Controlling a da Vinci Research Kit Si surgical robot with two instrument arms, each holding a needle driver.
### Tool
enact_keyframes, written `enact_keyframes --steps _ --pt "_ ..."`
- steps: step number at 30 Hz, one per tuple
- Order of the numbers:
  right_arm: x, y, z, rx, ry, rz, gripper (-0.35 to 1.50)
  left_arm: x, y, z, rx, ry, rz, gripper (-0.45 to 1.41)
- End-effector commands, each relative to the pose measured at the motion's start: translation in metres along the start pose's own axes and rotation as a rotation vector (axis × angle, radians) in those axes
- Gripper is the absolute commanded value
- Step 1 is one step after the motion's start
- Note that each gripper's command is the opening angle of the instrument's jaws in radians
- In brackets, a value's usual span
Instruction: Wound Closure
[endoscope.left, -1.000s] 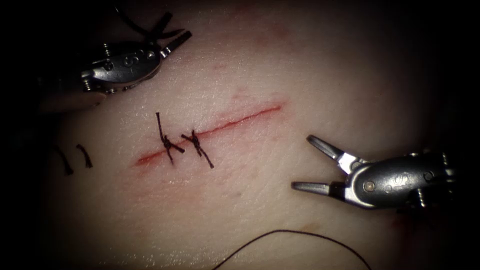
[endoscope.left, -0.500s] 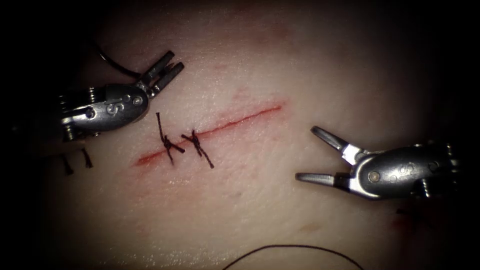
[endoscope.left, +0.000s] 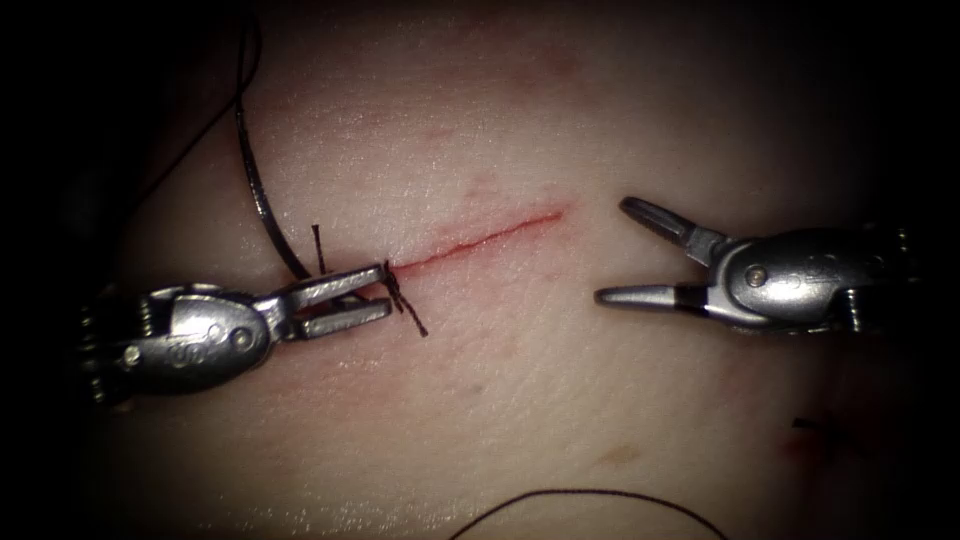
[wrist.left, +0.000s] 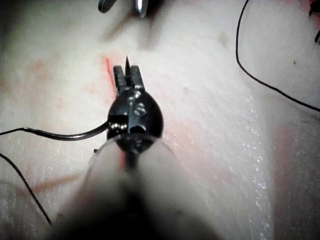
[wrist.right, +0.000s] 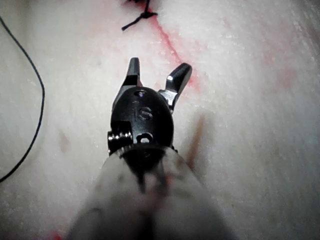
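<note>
**A surgical training bench**

This is a lab setup for suturing practice. A pale slab of tissue carries a straight red cut with knotted stitches across it. Dark thread lies loose on the surface, under a narrow pool of endoscope light with dark edges.

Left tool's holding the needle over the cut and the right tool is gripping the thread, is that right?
Not quite: the right tool is open and holds nothing, as the endoscope view shows. The left tool does hold the needle, free of the tissue, over the cut.
</note>
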Motion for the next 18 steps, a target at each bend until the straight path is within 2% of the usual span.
enact_keyframes --steps 1,4,8,11,14,18 --pt "-0.0001 0.0000 0.0009 0.023 0.014 0.040 0.99 0.0002 0.0001 0.0008 -0.024 0.009 0.015 -0.45" --pt "0.0006 0.0008 0.0015 0.064 0.037 0.115 0.99 0.0016 0.0011 0.0015 -0.085 0.045 0.055 -0.45" --pt "0.0011 0.0016 0.0024 0.131 0.069 0.224 0.96 0.0029 0.0018 0.0024 -0.125 0.088 0.101 -0.45" --pt "0.0013 0.0019 0.0034 0.195 0.117 0.462 0.86 0.0036 0.0022 0.0034 -0.151 0.112 0.153 -0.45" --pt "0.0014 0.0018 0.0039 0.229 0.136 0.464 0.86 0.0038 0.0023 0.0038 -0.155 0.120 0.176 -0.45" --pt "0.0015 0.0013 0.0046 0.315 0.151 0.554 0.88 0.0040 0.0022 0.0045 -0.156 0.135 0.208 -0.45"
